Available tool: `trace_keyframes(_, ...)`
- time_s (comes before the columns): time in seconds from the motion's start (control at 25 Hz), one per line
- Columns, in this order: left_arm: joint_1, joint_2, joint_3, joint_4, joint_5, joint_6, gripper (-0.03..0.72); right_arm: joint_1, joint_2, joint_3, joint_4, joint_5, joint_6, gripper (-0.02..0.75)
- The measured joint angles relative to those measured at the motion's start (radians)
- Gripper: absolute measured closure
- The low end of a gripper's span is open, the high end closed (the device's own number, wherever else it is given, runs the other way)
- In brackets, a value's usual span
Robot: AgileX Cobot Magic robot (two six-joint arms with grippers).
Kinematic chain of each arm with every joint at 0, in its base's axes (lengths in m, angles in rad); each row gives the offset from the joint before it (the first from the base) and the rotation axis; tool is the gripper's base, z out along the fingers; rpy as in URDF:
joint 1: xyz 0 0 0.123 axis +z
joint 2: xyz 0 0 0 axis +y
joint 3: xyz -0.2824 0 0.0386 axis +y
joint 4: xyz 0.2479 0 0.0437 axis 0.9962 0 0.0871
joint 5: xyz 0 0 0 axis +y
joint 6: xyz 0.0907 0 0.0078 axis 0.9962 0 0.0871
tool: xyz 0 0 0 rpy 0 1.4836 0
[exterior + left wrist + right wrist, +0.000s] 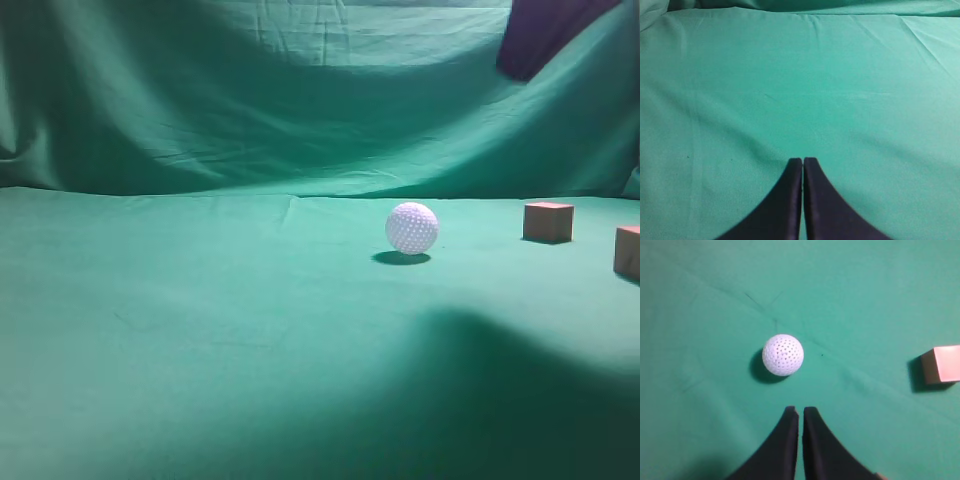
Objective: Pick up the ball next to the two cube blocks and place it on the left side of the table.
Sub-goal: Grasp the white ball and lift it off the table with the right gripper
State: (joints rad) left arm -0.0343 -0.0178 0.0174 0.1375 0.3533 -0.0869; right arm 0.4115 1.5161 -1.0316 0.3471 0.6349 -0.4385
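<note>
The white dimpled ball [412, 228] rests on the green table [200, 330] right of centre. Two tan cube blocks stand to its right, one [548, 221] farther back and one [628, 251] cut by the right edge. In the right wrist view the ball [783, 355] lies just ahead of my right gripper [801, 411], which is shut and empty above the cloth; one cube [941, 365] sits at the right. My left gripper [803, 161] is shut and empty over bare green cloth [790, 75]. Only the tip of my right gripper shows in the exterior view.
Green cloth backdrop [250, 90] hangs behind the table. The dark purple tip of my right gripper shows at the top right of the backdrop. A broad shadow [500, 400] covers the table's front right.
</note>
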Motion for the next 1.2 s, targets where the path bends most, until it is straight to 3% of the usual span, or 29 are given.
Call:
trace_keyframes(0.04, 0.0, 0.0, 0.0, 0.0, 0.0, 0.0, 0.688, 0.002, 0.04, -0.024, 0.0, -0.002, 0.0, 0.738)
trace_keyframes(0.08, 0.0, 0.0, 0.0, 0.0, 0.0, 0.0, 0.688, 0.002, 0.078, -0.047, 0.012, -0.004, 0.0, 0.691)
trace_keyframes(0.2, 0.0, 0.0, 0.0, 0.0, 0.0, 0.0, 0.688, 0.002, 0.176, -0.103, 0.085, 0.003, -0.054, 0.507)
trace_keyframes(0.36, 0.0, 0.0, 0.0, 0.0, 0.0, 0.0, 0.688, 0.002, 0.29, -0.159, 0.196, 0.032, -0.189, 0.189)
trace_keyframes(0.48, 0.0, 0.0, 0.0, 0.0, 0.0, 0.0, 0.688, 0.002, 0.355, -0.192, 0.222, 0.035, -0.222, 0.078)
trace_keyframes(0.6, 0.0, 0.0, 0.0, 0.0, 0.0, 0.0, 0.688, 0.002, 0.408, -0.219, 0.23, 0.033, -0.23, 0.095)
trace_keyframes(0.92, 0.0, 0.0, 0.0, 0.0, 0.0, 0.0, 0.688, 0.016, 0.481, -0.244, 0.237, -0.006, -0.267, 0.412)
trace_keyframes(1.2, 0.0, 0.0, 0.0, 0.0, 0.0, 0.0, 0.688, 0.06, 0.495, -0.405, 0.241, 0.105, -0.276, 0.415)
